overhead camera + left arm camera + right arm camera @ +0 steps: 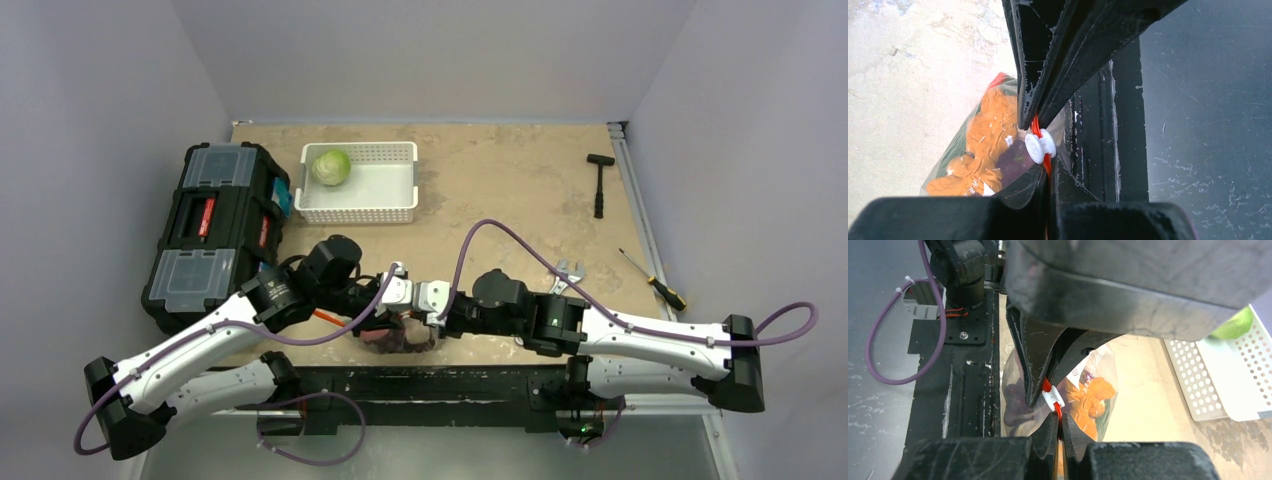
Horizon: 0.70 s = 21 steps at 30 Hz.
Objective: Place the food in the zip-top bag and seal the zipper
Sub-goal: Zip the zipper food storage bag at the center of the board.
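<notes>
Left wrist view: left gripper (1049, 200) and right gripper (1031, 120) both clamp the zipper (1047, 164), white slider (1040, 146) between them. Best to hold the strip taut and push the slider steadily.

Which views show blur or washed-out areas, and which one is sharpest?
Left wrist: near jaws dark and blurred, table washed out, white slider sharp. Right wrist: grey housing close up is blurred, bag glossy. Top external: evenly lit, sharpest.

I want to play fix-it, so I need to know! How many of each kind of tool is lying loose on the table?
Hammer: 1
Screwdriver: 1
Wrench: 2
Total: 4
</notes>
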Available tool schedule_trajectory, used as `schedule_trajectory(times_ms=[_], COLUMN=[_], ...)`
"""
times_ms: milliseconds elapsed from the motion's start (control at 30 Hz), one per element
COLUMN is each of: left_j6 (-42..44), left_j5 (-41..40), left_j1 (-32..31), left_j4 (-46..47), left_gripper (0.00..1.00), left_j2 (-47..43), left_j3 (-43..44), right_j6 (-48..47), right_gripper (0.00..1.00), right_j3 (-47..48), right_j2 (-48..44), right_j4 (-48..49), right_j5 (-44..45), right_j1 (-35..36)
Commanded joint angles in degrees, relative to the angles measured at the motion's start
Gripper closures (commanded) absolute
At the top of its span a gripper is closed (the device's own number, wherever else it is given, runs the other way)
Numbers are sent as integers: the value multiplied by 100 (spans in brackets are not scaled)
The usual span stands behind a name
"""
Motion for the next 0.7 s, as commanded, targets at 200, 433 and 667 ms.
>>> schedule_trajectory(times_ms=[200,433,667], left_j6=[-527,-860,-469], left_j5=[-403,-1392,-1167], left_j1=[-15,-10,-20], left_j4=[709,1988,2221], left_gripper=[59,54,65], left_j2=[-218,-886,-1101], left_j3=[106,-427,-714], right_j6=[1580,1995,1995], right_gripper=[100,100,100], right_j3=[65,-155,-222], right_j2=[-18,-120,-157], right_j4=[795,1078,1177], right_j5=[1541,1553,1619], right_j1=[77,76,73])
